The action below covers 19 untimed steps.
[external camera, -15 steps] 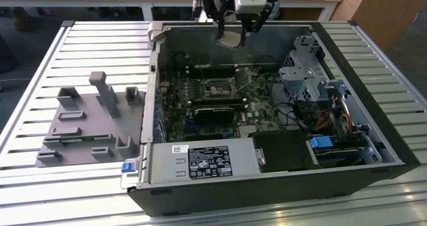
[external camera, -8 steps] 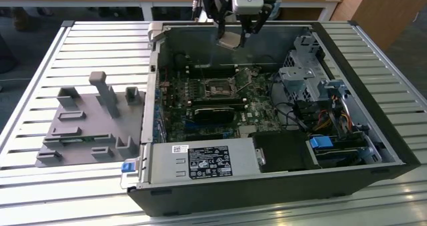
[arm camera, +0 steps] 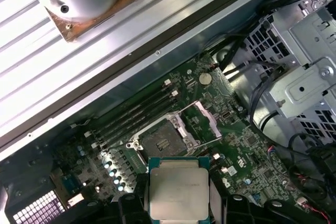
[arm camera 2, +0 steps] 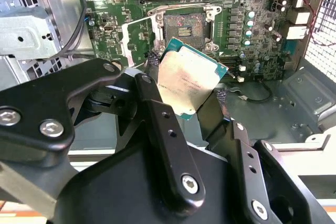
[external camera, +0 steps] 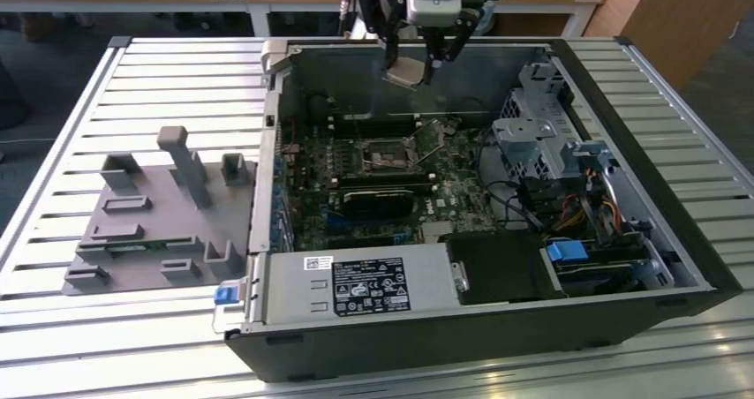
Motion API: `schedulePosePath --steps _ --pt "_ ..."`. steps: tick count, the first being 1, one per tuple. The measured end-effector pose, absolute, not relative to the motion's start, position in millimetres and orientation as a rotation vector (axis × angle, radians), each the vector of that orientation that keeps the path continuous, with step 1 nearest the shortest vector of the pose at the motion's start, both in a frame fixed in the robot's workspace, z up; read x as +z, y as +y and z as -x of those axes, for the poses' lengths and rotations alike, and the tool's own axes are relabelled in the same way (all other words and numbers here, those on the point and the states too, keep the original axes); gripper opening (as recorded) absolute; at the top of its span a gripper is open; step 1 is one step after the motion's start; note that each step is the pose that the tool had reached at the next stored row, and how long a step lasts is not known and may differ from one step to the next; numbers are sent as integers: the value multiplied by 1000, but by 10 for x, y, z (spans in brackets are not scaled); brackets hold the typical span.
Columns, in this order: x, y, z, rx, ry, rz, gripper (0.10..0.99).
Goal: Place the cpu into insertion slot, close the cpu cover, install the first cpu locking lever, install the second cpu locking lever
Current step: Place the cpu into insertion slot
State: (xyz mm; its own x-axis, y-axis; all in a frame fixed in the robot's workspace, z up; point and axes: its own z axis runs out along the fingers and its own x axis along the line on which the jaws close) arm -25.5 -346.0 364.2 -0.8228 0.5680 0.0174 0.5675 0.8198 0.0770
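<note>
My gripper (external camera: 415, 62) hangs above the far wall of the open computer case, shut on the cpu (external camera: 404, 71). In both wrist views the cpu (arm camera 2: 189, 77) (arm camera: 178, 192) shows its dull metal top, tilted only in the second, with a black finger (arm camera 2: 157, 108) at each side. Below it on the green motherboard lies the insertion slot (arm camera 2: 184, 26) (arm camera: 157, 141) (external camera: 384, 158), bare and dark in the middle. The cpu cover (arm camera 2: 137, 38) (arm camera: 203, 119) stands swung open beside the slot. The cpu is well above the slot and touches nothing but the fingers.
A grey power supply box (external camera: 353, 286) sits at the case's near side. A metal drive cage (external camera: 542, 143) with cables stands at the exterior view's right. A long black card (external camera: 377, 191) lies near the slot. A grey fixture (external camera: 165, 214) rests on the slatted table (external camera: 71, 108).
</note>
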Motion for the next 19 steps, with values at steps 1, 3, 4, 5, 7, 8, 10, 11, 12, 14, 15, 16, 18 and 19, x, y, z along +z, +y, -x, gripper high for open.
schedulePosePath --steps 1,3,4,5,7,8,10,11,12,14,15,16,18,19 --pt "3640 -3460 255 123 2989 -939 541" --pt "3638 -3460 255 123 2984 -952 541" --pt "3637 -3460 255 123 2982 -958 541" --pt "3635 -3460 255 123 2980 -964 541" --pt "3634 -3460 255 123 2977 -973 541" --pt "3633 -3460 255 123 2975 -978 541" --pt "3630 -3460 256 123 2971 -988 541" --pt "3629 -3460 255 123 2969 -994 541" --pt "3628 -3460 256 123 2967 -1000 541" --pt "3626 -3460 255 123 2963 -1012 541" --pt "3625 -3460 256 123 2961 -1017 541" --pt "3624 -3460 255 123 2959 -1023 541" --pt "3621 -3459 255 123 2955 -1034 541" --pt "3619 -3459 256 123 2953 -1039 541"
